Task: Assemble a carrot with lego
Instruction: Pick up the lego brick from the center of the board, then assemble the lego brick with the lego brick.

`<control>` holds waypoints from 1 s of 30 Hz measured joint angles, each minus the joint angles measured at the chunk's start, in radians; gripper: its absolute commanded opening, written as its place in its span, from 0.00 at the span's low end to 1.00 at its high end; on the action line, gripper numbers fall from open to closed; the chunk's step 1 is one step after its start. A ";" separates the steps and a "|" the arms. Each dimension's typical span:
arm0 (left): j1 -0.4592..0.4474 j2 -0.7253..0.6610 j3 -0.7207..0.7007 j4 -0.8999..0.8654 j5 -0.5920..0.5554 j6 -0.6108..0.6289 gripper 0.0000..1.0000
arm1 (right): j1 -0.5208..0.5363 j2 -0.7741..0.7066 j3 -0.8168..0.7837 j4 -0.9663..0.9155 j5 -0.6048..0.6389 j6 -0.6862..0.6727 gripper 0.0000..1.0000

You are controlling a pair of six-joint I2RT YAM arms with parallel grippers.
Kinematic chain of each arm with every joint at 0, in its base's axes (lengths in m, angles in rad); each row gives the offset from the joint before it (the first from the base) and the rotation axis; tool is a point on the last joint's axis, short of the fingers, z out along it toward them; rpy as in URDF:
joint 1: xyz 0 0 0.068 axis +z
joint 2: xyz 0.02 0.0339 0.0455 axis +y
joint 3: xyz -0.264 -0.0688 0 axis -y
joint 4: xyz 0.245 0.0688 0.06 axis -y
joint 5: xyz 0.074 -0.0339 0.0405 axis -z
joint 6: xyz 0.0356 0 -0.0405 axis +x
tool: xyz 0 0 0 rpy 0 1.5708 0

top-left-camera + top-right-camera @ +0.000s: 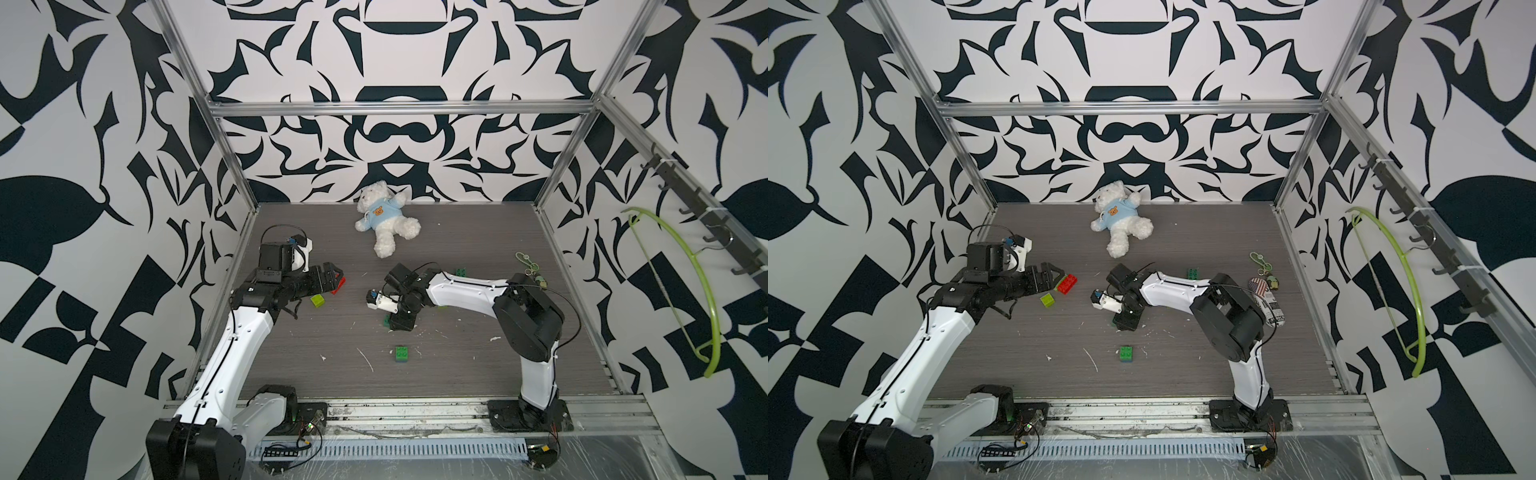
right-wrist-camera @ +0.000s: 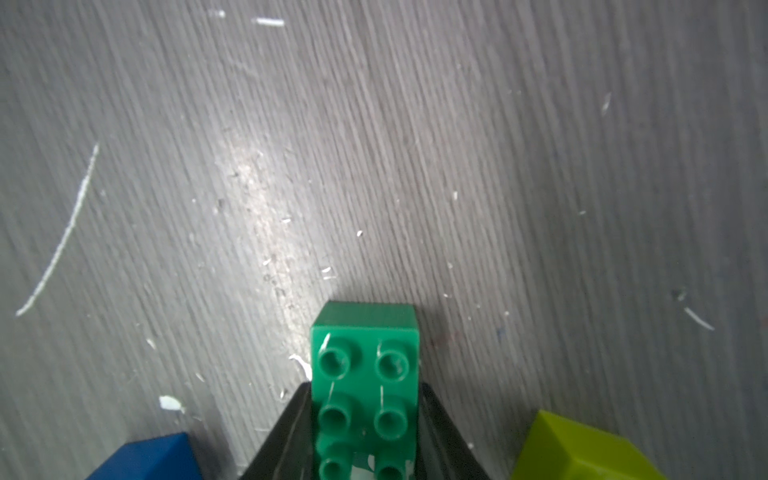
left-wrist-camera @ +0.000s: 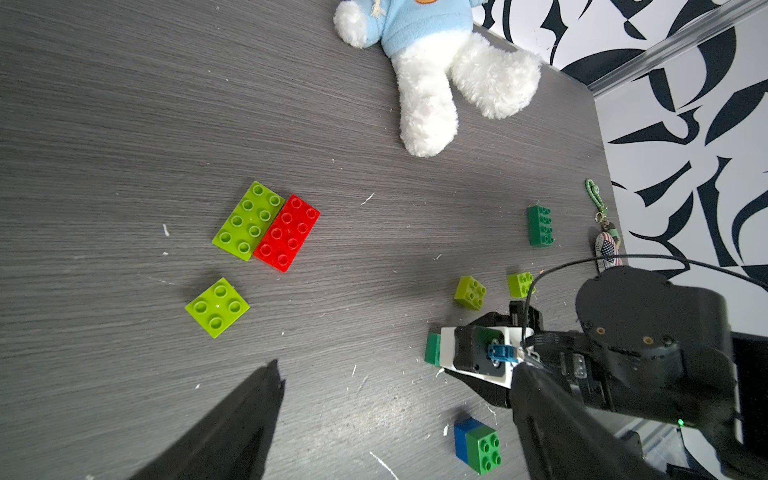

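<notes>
Right tool (image 2: 363, 388) clamped on dark green brick (image 2: 365, 332), low over counter (image 2: 374, 124). Left tool (image 1: 1054, 277) jaws apart, near red brick (image 1: 1067, 284).

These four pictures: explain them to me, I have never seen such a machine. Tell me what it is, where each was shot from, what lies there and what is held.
It is a robot: two arms at a table, each ending in a two-fingered claw. Two pictures look down from overhead, nearly alike; the other two come from cameras on the arms' wrists. On the table lie a teddy, a red brick beside a long lime brick, three small lime bricks, a dark green brick, a green-on-blue stack and a keychain. The left claw is open and empty, near the red brick. The right claw is shut on a second dark green brick.
</notes>
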 measured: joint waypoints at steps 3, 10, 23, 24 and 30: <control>0.000 0.000 -0.003 0.003 0.009 0.002 0.91 | -0.001 -0.039 -0.016 -0.007 0.005 -0.003 0.33; -0.079 -0.010 -0.048 0.039 0.067 0.077 0.91 | -0.010 -0.377 -0.120 -0.111 -0.019 -0.036 0.33; -0.094 -0.111 -0.048 0.053 0.256 0.387 0.90 | 0.124 -0.383 -0.224 -0.143 -0.064 -0.100 0.33; -0.094 -0.131 -0.055 0.042 0.267 0.440 0.90 | 0.124 -0.378 -0.231 -0.138 -0.064 -0.102 0.33; -0.106 -0.157 -0.072 -0.063 0.278 0.748 0.77 | 0.124 -0.365 -0.240 -0.104 -0.067 -0.109 0.33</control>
